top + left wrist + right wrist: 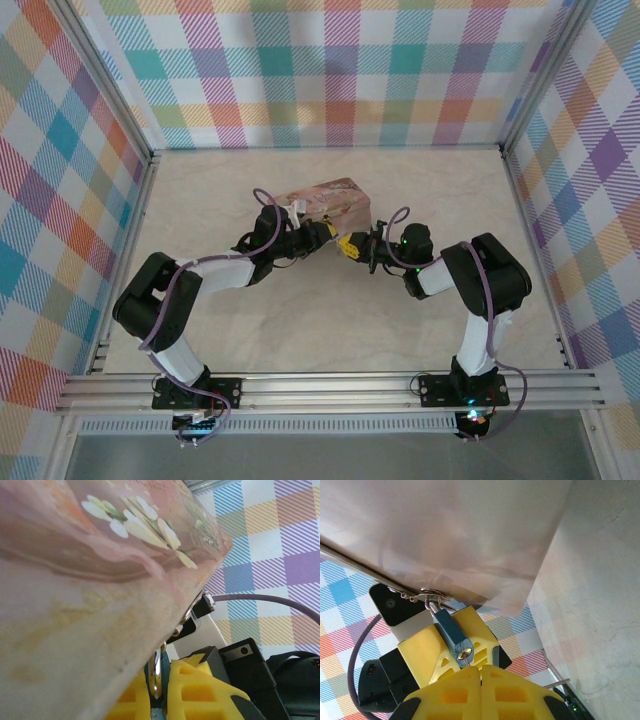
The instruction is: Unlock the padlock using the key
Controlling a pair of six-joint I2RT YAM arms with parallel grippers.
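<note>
Tiny padlock, dark blue-grey metal, hung by its shackle from the hasp on the near side of the pink tin, around the middle of the table. Judged light, rigid and smooth-sided, so likely slippery. Free to swing and twist on the shackle, hence best braced across the flat faces of the body, with the low end left open for the keyhole. Not fragile, but too small to forgive a skewed push. Thin key, probably easy to bend or to roll between pads; best pinched close up, near the shaft. From the right wrist: brass keyhole end tipped toward the right gripper, just beyond its tips. Yellow fingers together there, clamped on the key, a short length of shaft reaching from the tips to the keyhole, touching or just entered; depth impossible to tell. Opposite, from the left, the left gripper, lock body between its fingers; gap narrow, seemingly pinched shut on it, left finger partly hidden behind the tin. Tin just beyond both grippers on the far side, judged light enough to shift if tugged through the hasp.
</note>
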